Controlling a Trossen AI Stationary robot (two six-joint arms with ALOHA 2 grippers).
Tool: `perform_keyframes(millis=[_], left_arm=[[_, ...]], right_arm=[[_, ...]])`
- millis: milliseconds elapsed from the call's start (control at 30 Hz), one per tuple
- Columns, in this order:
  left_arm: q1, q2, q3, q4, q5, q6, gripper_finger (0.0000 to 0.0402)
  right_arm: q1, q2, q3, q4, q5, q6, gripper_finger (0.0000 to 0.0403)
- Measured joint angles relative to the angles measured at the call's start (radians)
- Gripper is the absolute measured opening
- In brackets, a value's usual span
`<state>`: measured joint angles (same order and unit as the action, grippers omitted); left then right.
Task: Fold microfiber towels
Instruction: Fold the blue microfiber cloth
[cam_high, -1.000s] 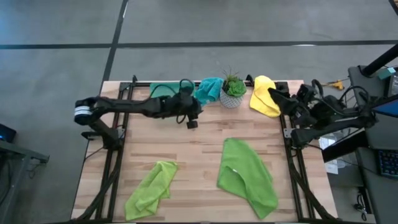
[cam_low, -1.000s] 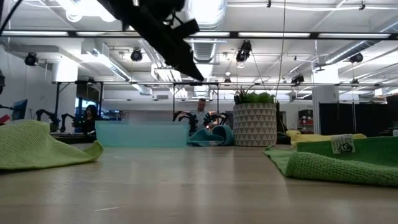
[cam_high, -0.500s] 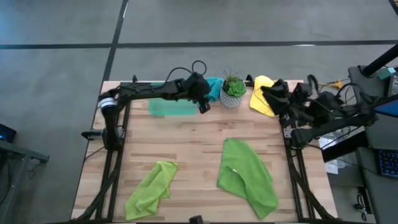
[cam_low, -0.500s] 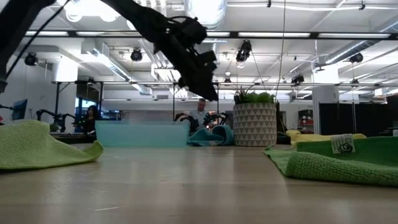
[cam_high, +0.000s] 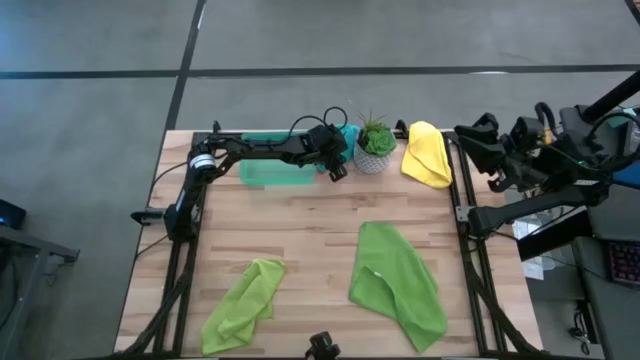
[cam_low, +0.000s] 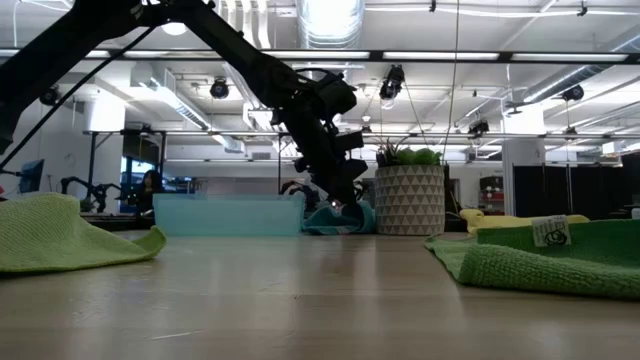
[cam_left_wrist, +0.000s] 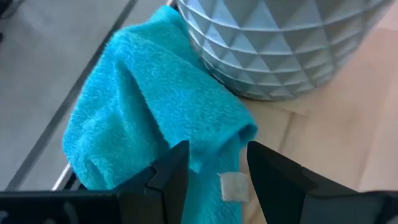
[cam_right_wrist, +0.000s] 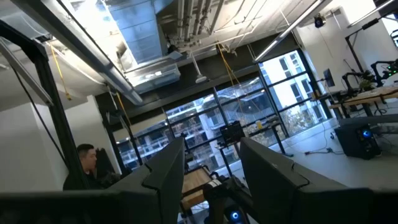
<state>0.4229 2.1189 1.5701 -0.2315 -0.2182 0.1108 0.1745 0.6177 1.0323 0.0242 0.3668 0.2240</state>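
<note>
Left gripper: fingers parted, nothing between them, poised just above the teal towel; the pads flank a raised fold near its sewn label. In the high view the left gripper sits at the desk's far edge, arm stretched across the see-through green tray.

Teal towel: bunched in a heap at the far edge, touching the base of the potted plant, just beside the tray. Soft plush pile, light, limp; it should drape and sag when lifted, with no slip risk on the pads. Best hold, by judgement: the raised ridge or the corner by the label, pinched through one layer so the cloth can be drawn clear of the pot.

Yellow towel: crumpled at the far right corner.

Large lime green towel: loosely spread, near edge, right of centre, one corner turned over.

Small lime green towel: rumpled, near left corner.

All four lie unfolded; the same soft, light handling is expected of each.

Right gripper: fingers parted, holding nothing, pointed up into the room. Right arm parked off the desk's right edge, right gripper beyond the yellow towel.

Desk: pale wood planks.
</note>
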Motion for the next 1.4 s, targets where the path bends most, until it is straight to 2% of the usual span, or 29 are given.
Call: perform_keyframes(millis=[333,400,567,667,800,1000,1133,1300,1400], left_arm=[[0.003,-0.004,-0.005,0.1,-0.049,-0.001,0.0139],[0.003,-0.005,-0.005,0.092,-0.034,-0.001,0.0115],[0.003,0.001,-0.006,0.057,-0.028,0.0,0.0024],[0.003,-0.004,-0.006,0.063,-0.011,0.014,0.0005],[0.003,-0.021,-0.001,0.057,0.011,0.053,0.0033],[0.004,-0.023,0.008,-0.068,0.016,0.053,0.0123],[0.018,-0.023,0.006,-0.093,0.015,0.052,0.0175],[0.044,-0.014,0.009,-0.068,0.018,0.023,0.0191],[0.056,0.01,0.022,-0.069,0.068,-0.002,0.0191]], right_arm=[[0.0,-0.032,-0.002,-0.038,-0.001,0.004,0.0153],[0.0,-0.033,-0.008,-0.046,-0.002,0.004,0.0153],[0.0,-0.033,-0.012,-0.046,-0.004,0.012,0.0153],[0.0,-0.033,-0.014,-0.047,-0.016,0.029,0.0153],[0.0,-0.033,-0.012,-0.045,-0.035,0.063,0.0153],[0.0,-0.032,-0.01,-0.045,-0.088,0.1,0.0153],[0.0,-0.032,-0.01,-0.045,-0.113,0.117,0.0153],[0.0,-0.032,-0.01,-0.042,-0.116,0.117,0.0153],[0.0,-0.032,-0.01,-0.039,-0.115,0.117,0.0153]])
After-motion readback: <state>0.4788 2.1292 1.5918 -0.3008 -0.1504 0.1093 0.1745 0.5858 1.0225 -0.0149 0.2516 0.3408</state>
